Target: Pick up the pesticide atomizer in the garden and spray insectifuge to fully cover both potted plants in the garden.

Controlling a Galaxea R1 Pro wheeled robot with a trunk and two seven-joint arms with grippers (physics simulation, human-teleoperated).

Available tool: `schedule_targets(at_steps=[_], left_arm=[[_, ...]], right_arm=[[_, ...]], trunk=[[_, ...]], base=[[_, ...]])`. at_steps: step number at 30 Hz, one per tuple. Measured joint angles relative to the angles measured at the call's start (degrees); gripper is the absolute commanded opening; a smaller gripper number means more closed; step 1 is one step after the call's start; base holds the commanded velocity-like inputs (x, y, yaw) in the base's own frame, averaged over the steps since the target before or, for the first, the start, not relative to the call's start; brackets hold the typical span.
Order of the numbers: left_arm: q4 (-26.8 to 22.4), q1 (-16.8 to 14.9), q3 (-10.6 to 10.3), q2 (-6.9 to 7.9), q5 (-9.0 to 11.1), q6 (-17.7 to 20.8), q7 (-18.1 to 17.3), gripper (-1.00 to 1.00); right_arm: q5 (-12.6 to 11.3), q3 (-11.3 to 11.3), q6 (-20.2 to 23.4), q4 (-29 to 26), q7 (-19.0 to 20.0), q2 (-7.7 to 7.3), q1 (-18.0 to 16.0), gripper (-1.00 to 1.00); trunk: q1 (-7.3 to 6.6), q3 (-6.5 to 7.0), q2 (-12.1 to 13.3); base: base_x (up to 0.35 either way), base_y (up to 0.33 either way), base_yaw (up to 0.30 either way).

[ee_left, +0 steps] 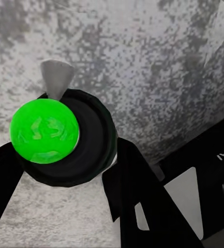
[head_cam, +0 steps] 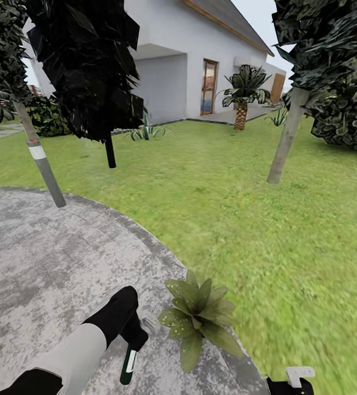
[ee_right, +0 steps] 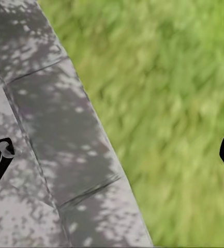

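Rounded mottled grey concrete patio (head_cam: 46,258) in foreground, slab joints visible. Green lawn (head_cam: 266,197) beyond, daylit. White house (head_cam: 200,60) at back, door with brown frame (head_cam: 208,86). Palm with scaly trunk (head_cam: 243,96) near house. Spiky striped agave (head_cam: 145,130) on grass. Grey bollard lamp post (head_cam: 44,167) tilted at patio edge. Dark-leaved trees overhead, pale trunk (head_cam: 285,137) right.

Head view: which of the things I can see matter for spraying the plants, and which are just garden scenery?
For the job:
- pesticide atomizer, held in the left gripper
- potted plant at the patio edge

Just scenery:
- palm
- agave
- bollard lamp post
- tree trunk
- house
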Motion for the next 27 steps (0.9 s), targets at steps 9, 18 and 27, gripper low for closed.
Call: schedule_targets(at_steps=[9,18,27], left_arm=[[0.0,0.0,0.1,0.08,0.0,0.0,-0.1,-1.00],[-0.1,0.0,0.2,0.02,0.0,0.1,0.0,-1.00],[-0.1,0.0,0.2,0.09,0.0,0.1,0.0,-1.00]], right_arm=[[-0.1,0.0,0.0,0.0,-0.2,0.05,0.0,1.00],[-0.1,0.0,0.0,0.1,-0.2,0.05,0.0,1.00],[-0.1,0.0,0.0,0.1,-0.2,0.05,0.0,1.00]], trunk=[[0.01,0.00,0.0],[0.00,0.00,0.0],[0.00,0.00,0.0]], base=[[-0.077,-0.270,0.017],[-0.036,-0.270,0.254],[-0.012,-0.271,0.279]])
